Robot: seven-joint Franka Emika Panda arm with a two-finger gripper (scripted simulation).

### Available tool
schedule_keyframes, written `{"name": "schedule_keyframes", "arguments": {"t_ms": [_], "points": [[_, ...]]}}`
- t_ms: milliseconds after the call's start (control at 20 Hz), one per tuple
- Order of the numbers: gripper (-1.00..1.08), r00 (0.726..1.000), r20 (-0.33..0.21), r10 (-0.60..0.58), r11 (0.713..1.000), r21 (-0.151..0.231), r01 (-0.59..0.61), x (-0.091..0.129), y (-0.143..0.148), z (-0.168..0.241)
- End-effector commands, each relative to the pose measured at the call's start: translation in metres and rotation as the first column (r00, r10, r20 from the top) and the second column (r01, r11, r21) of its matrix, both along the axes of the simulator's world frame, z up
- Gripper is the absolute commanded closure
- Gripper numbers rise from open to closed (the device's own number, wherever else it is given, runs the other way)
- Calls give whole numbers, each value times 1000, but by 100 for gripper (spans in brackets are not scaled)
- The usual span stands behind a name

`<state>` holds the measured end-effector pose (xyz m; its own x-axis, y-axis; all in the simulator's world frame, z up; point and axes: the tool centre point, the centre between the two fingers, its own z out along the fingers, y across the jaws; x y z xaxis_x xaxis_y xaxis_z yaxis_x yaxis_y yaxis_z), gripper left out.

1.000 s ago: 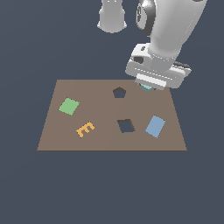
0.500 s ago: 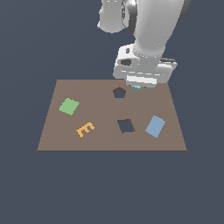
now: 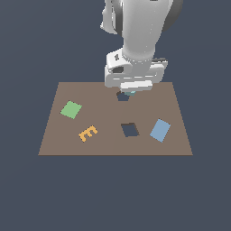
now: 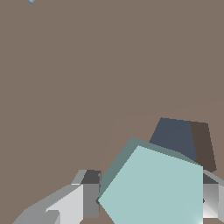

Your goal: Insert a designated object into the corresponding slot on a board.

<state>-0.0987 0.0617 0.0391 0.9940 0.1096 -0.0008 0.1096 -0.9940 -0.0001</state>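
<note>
Nearest the wrist camera, hand (image 4: pixel 146 197): clenched on the pale teal chunky pentagon block (image 4: pixel 153 188), one grey finger (image 4: pixel 85 199) on either side.
Change: arm has swung toward the exterior view's left; block now hangs just beside the dark pentagon slot (image 4: pixel 175 136), not yet seated.
Farther off: flat brown board (image 3: pixel 54 135) beneath.
Hidden: arm and block cover only the slot's top edge and upper right from outside.
</note>
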Motion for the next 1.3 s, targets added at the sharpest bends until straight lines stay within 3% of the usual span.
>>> {"name": "schedule_keyframes", "arguments": {"t_ms": [0,550,1250], "points": [[108,999,0,51,999,0,-51,3,-8,1],[108,984,0,177,984,0,-177,15,-27,2],[108,982,0,191,982,0,-191,17,-28,-8]]}}
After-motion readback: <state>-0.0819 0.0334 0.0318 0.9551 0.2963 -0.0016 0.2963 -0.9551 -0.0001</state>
